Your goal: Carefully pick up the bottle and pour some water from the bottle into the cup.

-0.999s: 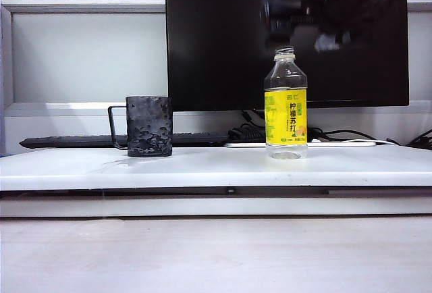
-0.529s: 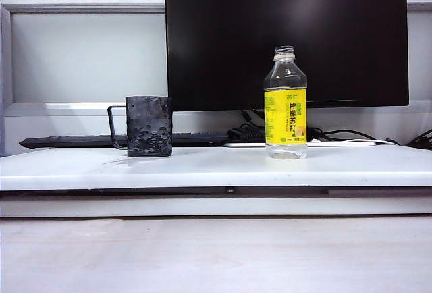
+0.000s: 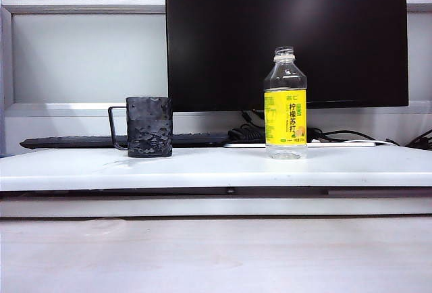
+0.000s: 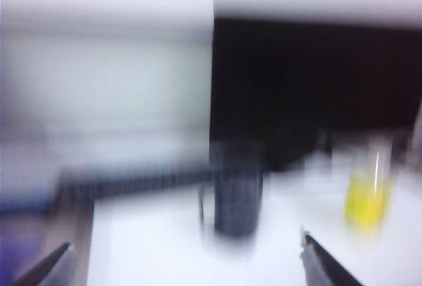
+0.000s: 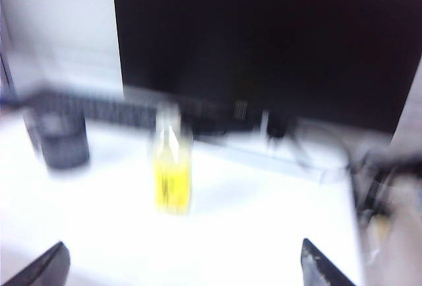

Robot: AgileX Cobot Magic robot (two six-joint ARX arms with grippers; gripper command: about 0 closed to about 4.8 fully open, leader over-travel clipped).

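The bottle (image 3: 285,104), clear with a yellow label and no cap, stands upright on the white table (image 3: 216,166) right of centre. A thin layer of water (image 3: 286,151) lies at its bottom. The cup (image 3: 149,126), dark and bumpy with a thin handle on its left, stands apart to the left. Neither arm shows in the exterior view. In the blurred left wrist view my left gripper (image 4: 188,259) is open and empty, well back from the cup (image 4: 237,190) and bottle (image 4: 368,197). My right gripper (image 5: 184,263) is open and empty too, well short of the bottle (image 5: 173,177) and cup (image 5: 62,138).
A large black monitor (image 3: 287,36) stands behind the table. A dark keyboard (image 3: 74,141) and a tangle of cables (image 3: 246,133) lie along the back edge. A lower wooden surface (image 3: 216,256) runs in front of the table.
One second ago a dark blurred arm hung above the bottle at the upper right of the exterior view. It has since left that view. Bottle and cup have not moved.
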